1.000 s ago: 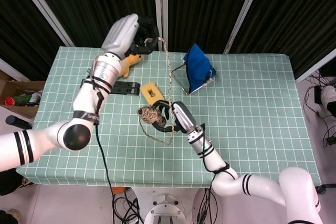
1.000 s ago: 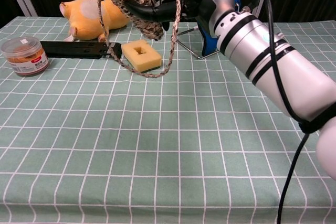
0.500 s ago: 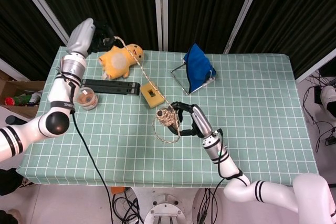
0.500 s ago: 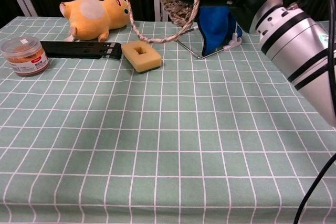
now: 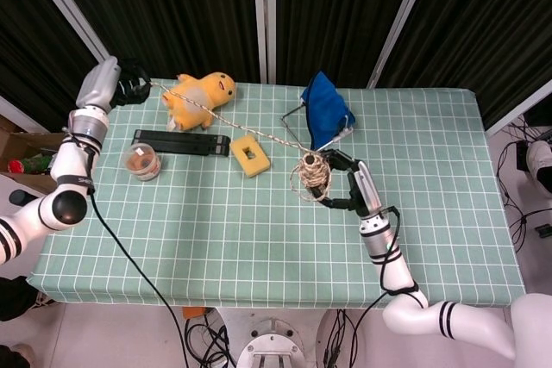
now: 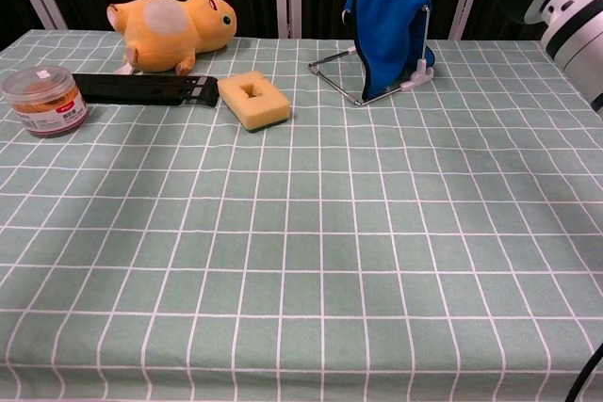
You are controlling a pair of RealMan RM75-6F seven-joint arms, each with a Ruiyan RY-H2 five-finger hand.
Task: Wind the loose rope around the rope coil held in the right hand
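Since before, left hand [image 5: 128, 90] swung outboard, apparently pinching rope [image 5: 226, 119] taut; right hand [image 5: 343, 180] grips coil [image 5: 310, 174]. My worry: overtension strips wraps.

Two glossy white robot arms with black bands at the joints and silver metal wrist sections end in a left hand [image 5: 116, 90] and right hand [image 5: 349, 180] with silver backs and black fingers, trailed by black cables.
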